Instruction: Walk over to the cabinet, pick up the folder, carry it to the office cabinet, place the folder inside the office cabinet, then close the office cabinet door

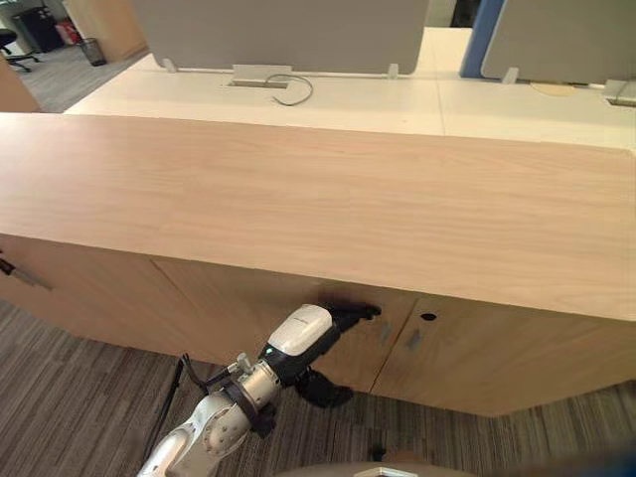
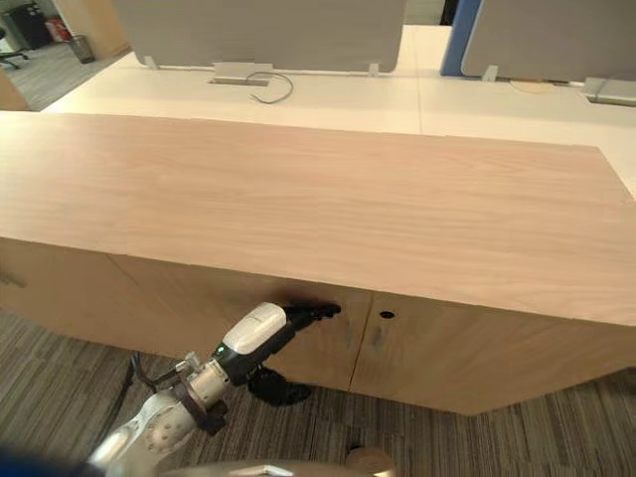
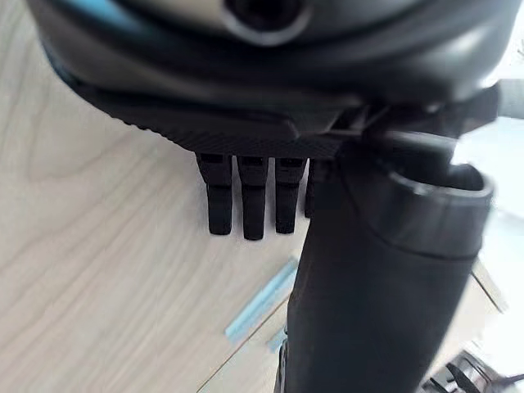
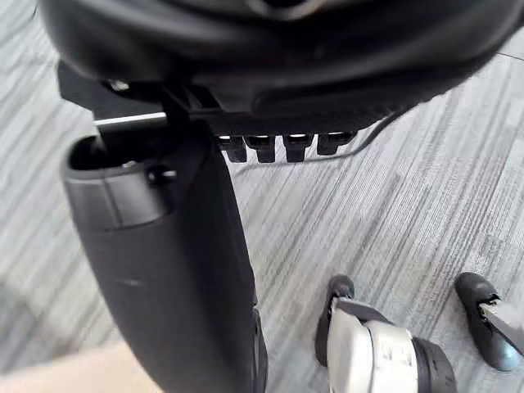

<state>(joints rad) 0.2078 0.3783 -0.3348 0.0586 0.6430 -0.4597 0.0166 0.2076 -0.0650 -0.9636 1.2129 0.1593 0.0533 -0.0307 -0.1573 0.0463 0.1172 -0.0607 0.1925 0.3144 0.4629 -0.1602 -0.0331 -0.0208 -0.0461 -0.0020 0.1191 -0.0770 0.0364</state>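
Striped grey carpet (image 1: 79, 383) lies open along the front of the long light-wood office cabinet (image 1: 318, 199), with white desks (image 1: 348, 99) at 12 o'clock. Straight, close-set fingers (image 3: 254, 205) of the left hand (image 1: 346, 317) touch the shut left door (image 1: 229, 303) at 6 o'clock. Just beside them, the left wrist view shows a pale slim handle (image 3: 262, 299). The right hand (image 4: 270, 65) hangs over the carpet with its fingers relaxed in a row.

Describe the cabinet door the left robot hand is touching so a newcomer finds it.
Find the long light-wood cabinet before the white desks; two doors meet at a vertical seam on its front. It is the door left of that seam, with the left robot hand against it. Unlike the right door, it has no dark round lock hole.
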